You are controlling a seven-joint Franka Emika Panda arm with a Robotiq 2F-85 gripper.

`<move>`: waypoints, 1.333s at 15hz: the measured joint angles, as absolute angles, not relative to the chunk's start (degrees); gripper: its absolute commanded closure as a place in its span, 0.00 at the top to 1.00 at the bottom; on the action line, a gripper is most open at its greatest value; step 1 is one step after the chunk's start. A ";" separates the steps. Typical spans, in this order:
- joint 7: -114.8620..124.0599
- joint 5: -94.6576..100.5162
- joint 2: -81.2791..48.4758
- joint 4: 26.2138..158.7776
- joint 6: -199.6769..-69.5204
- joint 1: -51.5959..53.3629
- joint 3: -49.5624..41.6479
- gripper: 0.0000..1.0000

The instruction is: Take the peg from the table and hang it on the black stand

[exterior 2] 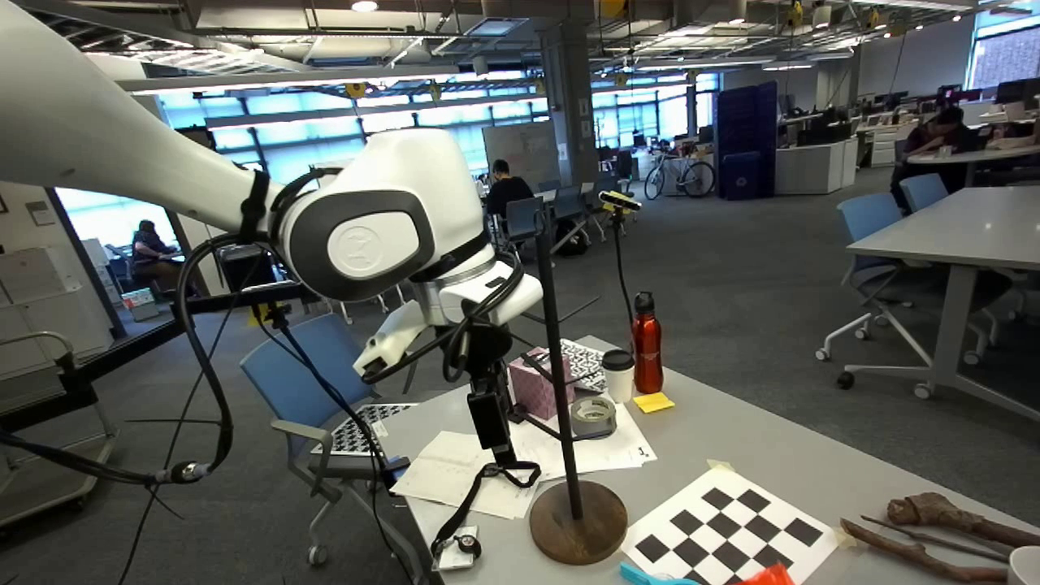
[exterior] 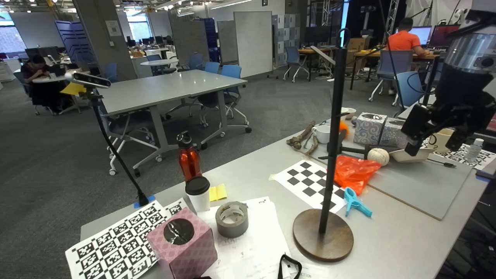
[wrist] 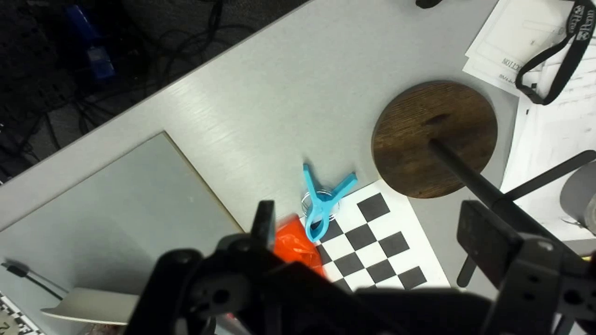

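Note:
The teal-blue peg lies on the pale-grey table. In the wrist view the peg overlaps the checkerboard sheet's corner, beside an orange plastic bag. A wire ring shows around its middle. Only part of the peg shows at an exterior view's bottom edge. The black stand stands upright beside the peg, on a round brown base that also shows in the wrist view. My gripper is open and empty, above the table. In the wrist view the gripper has its fingers wide apart, with the peg beyond them.
The stand's pole has thin side arms. The orange bag and a grey board lie beyond the peg. A white ball, a mug and sticks stand farther back. A tape roll and pink box stand across.

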State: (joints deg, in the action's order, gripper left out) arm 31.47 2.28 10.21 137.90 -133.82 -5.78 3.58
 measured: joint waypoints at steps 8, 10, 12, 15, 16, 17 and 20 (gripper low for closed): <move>31.63 3.99 2.65 138.26 -141.61 -5.79 1.05 1.00; 31.63 4.06 -0.07 138.23 -144.46 -5.79 -0.06 1.00; 31.63 4.06 -2.93 138.08 -147.33 -5.78 -1.26 1.00; 31.64 4.06 -7.29 137.36 -150.83 -5.61 -2.97 1.00; 31.71 4.06 -8.68 136.89 -151.63 -5.43 -3.51 1.00; 31.82 4.06 -9.90 136.34 -152.14 -5.19 -4.00 1.00; 32.14 4.06 -11.96 134.73 -152.41 -4.41 -4.87 1.00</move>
